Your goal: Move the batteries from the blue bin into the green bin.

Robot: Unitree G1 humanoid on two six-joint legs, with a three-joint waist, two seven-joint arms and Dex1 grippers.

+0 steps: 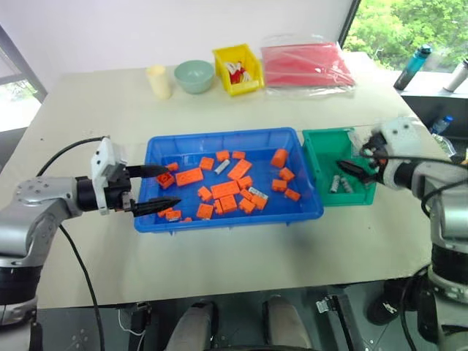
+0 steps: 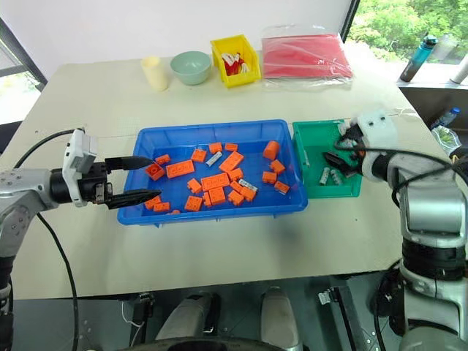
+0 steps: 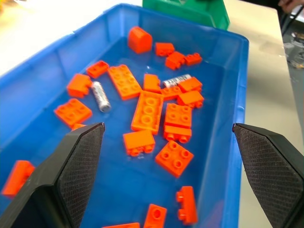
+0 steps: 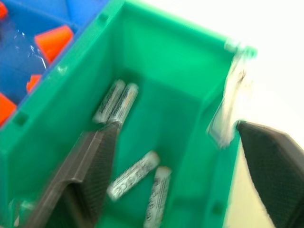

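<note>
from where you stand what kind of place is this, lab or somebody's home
Probably a lab or test room, not a home. A plain work table holds sorting bins: a blue bin of orange toy bricks beside a green bin holding batteries. Large windows look onto trees.

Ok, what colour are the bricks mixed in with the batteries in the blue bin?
Orange bricks, clearest in the left wrist view.

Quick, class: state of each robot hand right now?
Left hand: open, empty, over the wide blue plastic bin.
Right hand: open, empty, over the small green plastic bin.
</note>
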